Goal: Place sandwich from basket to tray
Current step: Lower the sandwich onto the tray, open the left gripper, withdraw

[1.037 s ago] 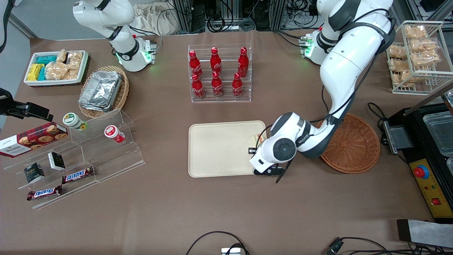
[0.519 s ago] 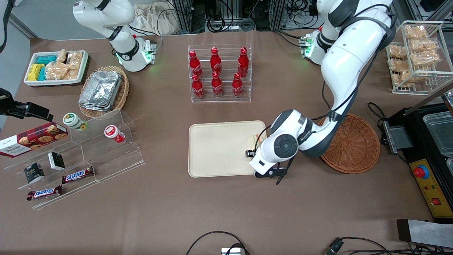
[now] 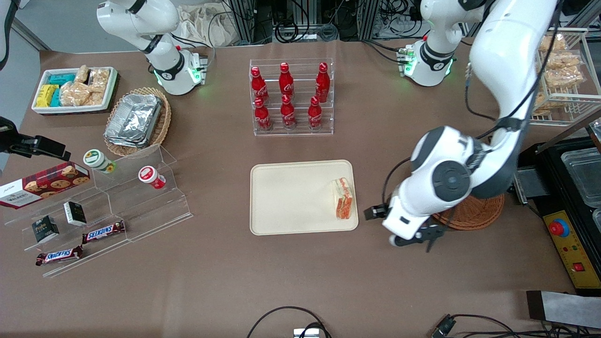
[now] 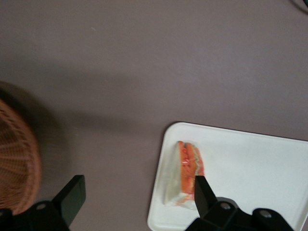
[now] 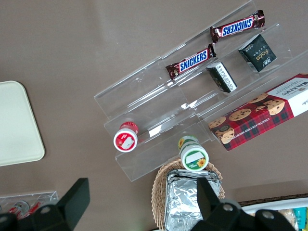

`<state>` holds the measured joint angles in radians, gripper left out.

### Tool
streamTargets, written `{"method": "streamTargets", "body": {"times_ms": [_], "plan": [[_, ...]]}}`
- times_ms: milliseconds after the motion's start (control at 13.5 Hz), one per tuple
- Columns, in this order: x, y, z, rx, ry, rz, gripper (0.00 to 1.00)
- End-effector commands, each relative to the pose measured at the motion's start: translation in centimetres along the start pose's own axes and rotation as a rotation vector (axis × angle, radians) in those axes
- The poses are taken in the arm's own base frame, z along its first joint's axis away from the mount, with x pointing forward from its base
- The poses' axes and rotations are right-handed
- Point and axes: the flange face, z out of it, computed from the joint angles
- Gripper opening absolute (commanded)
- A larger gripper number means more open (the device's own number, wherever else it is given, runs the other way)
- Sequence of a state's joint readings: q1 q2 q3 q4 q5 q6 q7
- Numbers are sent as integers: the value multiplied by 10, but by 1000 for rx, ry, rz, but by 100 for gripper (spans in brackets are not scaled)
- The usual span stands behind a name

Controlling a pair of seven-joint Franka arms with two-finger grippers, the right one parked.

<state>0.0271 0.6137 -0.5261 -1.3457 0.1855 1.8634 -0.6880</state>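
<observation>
Looks like you're basically done: the sandwich (image 3: pixel 342 199) sits on the tray (image 3: pixel 291 197) at its right edge in the front frame. Your gripper (image 4: pixel 137 195) hangs open and empty between tray and basket (image 3: pixel 474 211), so next just lift clear and park

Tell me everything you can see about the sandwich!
The sandwich is a small wedge of pale white bread with red-orange and green filling showing along its edge. It lies on the cream tray, close to the rim nearest the wicker basket. Nothing grips it: the gripper is open, off above the table between tray and basket.
</observation>
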Motion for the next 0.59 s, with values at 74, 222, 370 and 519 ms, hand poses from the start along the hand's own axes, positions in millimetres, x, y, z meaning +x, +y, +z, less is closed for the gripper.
{"method": "streamTargets", "body": {"times_ms": [74, 222, 370, 519], "plan": [[14, -72, -56, -90, -54, 16, 100], [19, -118, -82, -119, -92, 46, 100], [19, -163, -98, -70, -128, 69, 100], [26, -212, -112, -40, -115, 11, 100]]}}
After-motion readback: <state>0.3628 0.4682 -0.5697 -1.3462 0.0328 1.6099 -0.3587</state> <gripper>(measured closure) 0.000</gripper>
